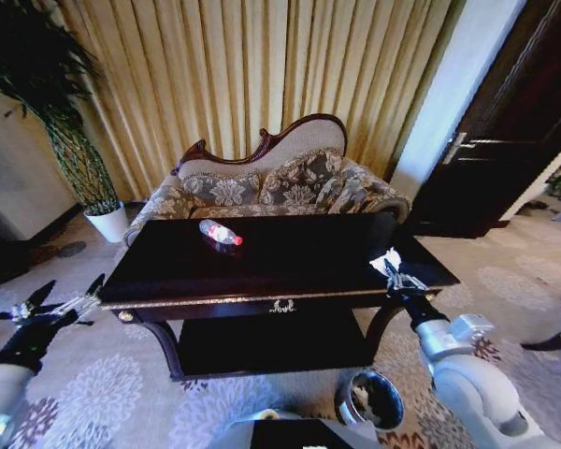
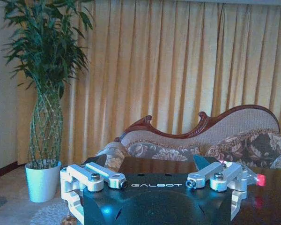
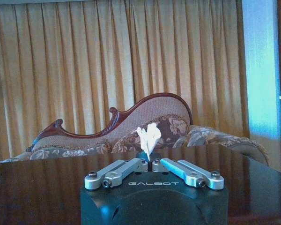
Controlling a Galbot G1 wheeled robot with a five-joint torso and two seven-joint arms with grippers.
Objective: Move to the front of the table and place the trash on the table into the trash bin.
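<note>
The right gripper [image 1: 395, 274] sits over the table's front right corner, at about four o'clock from the tabletop's centre, its fingers clenched on a crumpled white paper scrap [image 1: 390, 261]. In the right wrist view the right gripper [image 3: 150, 159] shows its two silver fingers [image 3: 117, 171] drawn together at the tips, with the paper scrap [image 3: 148, 137] standing up from between them above the glossy top. The table [image 1: 290, 265] is dark and polished, with gold trim along its front edge. On it, at about eleven o'clock from its centre and well apart from the right gripper, the clear plastic bottle [image 1: 221, 233] lies on its side, red cap toward the front. The trash bin [image 1: 371, 400] stands on the patterned carpet in front of the table, at about six o'clock from the right gripper. The left gripper [image 1: 60, 304] hangs off the table's front left corner, at about eight o'clock, with its fingers spread apart and nothing between them. Behind the table, at twelve o'clock, is a floral sofa [image 1: 271, 182], and at ten o'clock a potted plant [image 1: 75, 150].
</note>
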